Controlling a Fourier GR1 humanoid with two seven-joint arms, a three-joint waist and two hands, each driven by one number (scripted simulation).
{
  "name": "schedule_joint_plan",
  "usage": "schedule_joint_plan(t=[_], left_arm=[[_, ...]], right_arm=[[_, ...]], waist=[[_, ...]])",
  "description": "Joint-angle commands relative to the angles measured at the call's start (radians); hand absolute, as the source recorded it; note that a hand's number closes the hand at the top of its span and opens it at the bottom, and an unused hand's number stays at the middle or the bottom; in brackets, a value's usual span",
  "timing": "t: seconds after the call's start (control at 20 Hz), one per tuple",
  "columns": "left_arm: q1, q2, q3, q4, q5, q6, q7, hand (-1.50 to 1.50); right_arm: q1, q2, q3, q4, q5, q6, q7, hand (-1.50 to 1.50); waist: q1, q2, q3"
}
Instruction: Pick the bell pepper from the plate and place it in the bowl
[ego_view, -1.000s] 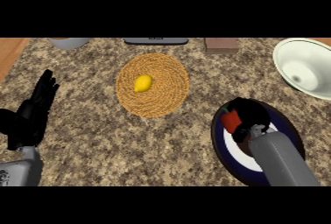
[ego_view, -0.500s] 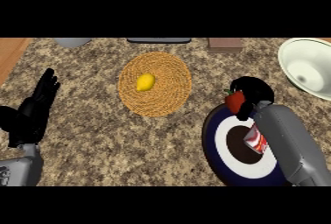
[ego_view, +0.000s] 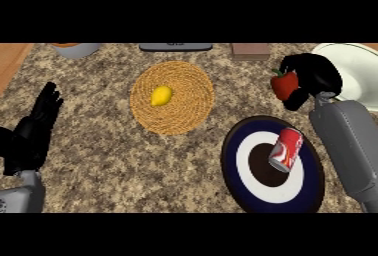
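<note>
My right hand (ego_view: 314, 75) is curled round a red bell pepper (ego_view: 283, 84) and holds it above the counter, between the plate and the bowl. The plate (ego_view: 306, 190), dark blue with a white ring and a dark centre, lies at the lower right. The white bowl (ego_view: 360, 70) stands at the right edge, just right of the hand. My left hand (ego_view: 33, 132) rests open at the left edge, fingers up.
A red soda can (ego_view: 286, 149) lies on its side on the plate. A woven round mat (ego_view: 184, 110) with a yellow lemon (ego_view: 161, 95) sits mid-counter. Along the far edge are a grey pot (ego_view: 76, 48), a dark object (ego_view: 176, 47) and a brown block (ego_view: 249, 51).
My right hand has lifted the bell pepper off the plate and carried it up and away toward the bowl. The soda can on the plate has come into sight. The left hand stays still.
</note>
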Motion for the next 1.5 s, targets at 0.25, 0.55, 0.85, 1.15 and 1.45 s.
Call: schedule_joint_plan(t=[0.25,0.55,0.85,1.15,1.45], left_arm=[[-0.045,0.0,0.013,0.059,0.0,0.0,-0.001,0.0],[-0.016,0.025,0.031,0.033,0.011,-0.036,-0.028,0.0],[-0.014,-0.033,-0.025,-0.036,-0.013,-0.008,0.032,0.0],[-0.054,-0.025,-0.02,-0.012,-0.019,-0.01,0.022,0.0],[-0.078,-0.001,0.005,0.03,0.013,-0.053,0.006,0.0]], right_arm=[[0.002,-0.058,-0.158,-0.345,-0.073,-0.042,0.135,1.5],[0.006,-0.17,-0.303,-0.33,-0.144,0.007,0.107,1.5],[-0.078,-0.195,-0.386,-0.039,-0.2,-0.079,-0.057,1.5],[-0.173,-0.279,-0.46,0.355,-0.196,-0.215,-0.29,1.5],[-0.245,-0.32,-0.472,0.601,-0.163,-0.316,-0.43,1.5]], waist=[[-0.006,0.003,0.0],[0.01,0.007,0.001],[0.025,0.011,0.001],[0.048,0.023,0.003],[0.061,0.029,0.003]])
